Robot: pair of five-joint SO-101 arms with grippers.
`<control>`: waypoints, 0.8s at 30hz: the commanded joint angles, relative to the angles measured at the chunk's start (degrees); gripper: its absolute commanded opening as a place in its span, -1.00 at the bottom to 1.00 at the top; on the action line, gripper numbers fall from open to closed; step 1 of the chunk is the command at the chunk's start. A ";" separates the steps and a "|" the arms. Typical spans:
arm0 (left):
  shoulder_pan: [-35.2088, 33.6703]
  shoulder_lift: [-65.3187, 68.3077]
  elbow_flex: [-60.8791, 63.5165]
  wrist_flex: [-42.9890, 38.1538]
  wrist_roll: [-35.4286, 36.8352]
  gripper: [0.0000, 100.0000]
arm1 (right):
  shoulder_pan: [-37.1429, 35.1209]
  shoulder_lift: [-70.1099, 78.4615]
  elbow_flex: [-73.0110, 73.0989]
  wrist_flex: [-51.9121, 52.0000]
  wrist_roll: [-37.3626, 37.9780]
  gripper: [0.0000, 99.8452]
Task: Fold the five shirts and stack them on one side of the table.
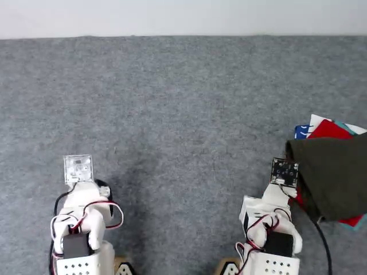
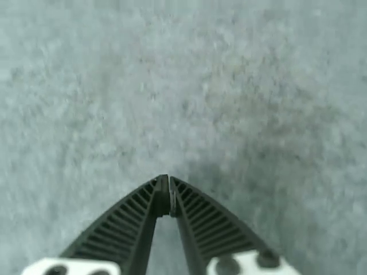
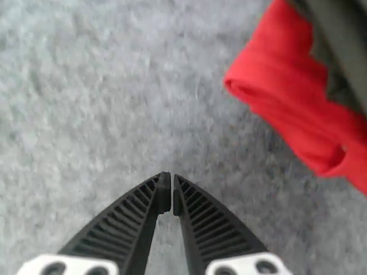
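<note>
A stack of folded shirts lies at the table's right edge, with a dark olive shirt (image 1: 335, 175) on top. Under it show a red shirt (image 1: 328, 129), a blue one (image 1: 301, 131), a white one (image 1: 316, 120) and a teal edge (image 1: 351, 224). In the right wrist view the red shirt (image 3: 292, 114) bulges out beneath the dark shirt (image 3: 338, 40). My right gripper (image 3: 172, 193) is shut over bare carpet just beside the stack, holding nothing. My left gripper (image 2: 168, 196) is shut over the grey carpet at the near left, far from the shirts. Both arms (image 1: 80, 212) (image 1: 272, 217) sit folded back near the front edge.
Grey carpet (image 1: 183, 103) covers the whole table, open across the middle and far side. A white wall strip (image 1: 183, 17) runs along the back edge. A black cable (image 1: 324, 243) runs down beside the right arm.
</note>
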 commanded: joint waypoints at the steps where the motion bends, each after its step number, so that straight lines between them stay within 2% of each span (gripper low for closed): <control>1: 3.25 -0.70 -0.48 2.99 -0.09 -0.97 | -2.95 0.04 0.97 1.19 -0.09 -0.98; 6: 8.79 -0.70 -0.48 3.34 -0.44 -0.97 | -8.31 -0.13 0.97 1.27 5.01 -0.98; 12: 9.32 -0.70 -0.48 3.52 -0.44 -0.97 | -6.90 -0.13 0.97 1.27 5.98 -0.98; 18: 9.23 -0.70 -0.48 4.13 -0.09 -0.97 | 1.63 -0.13 0.97 1.36 5.63 -0.98; 24: 9.14 -0.70 -0.48 4.22 -0.09 -0.97 | 15.34 -0.13 0.97 1.36 5.63 -0.98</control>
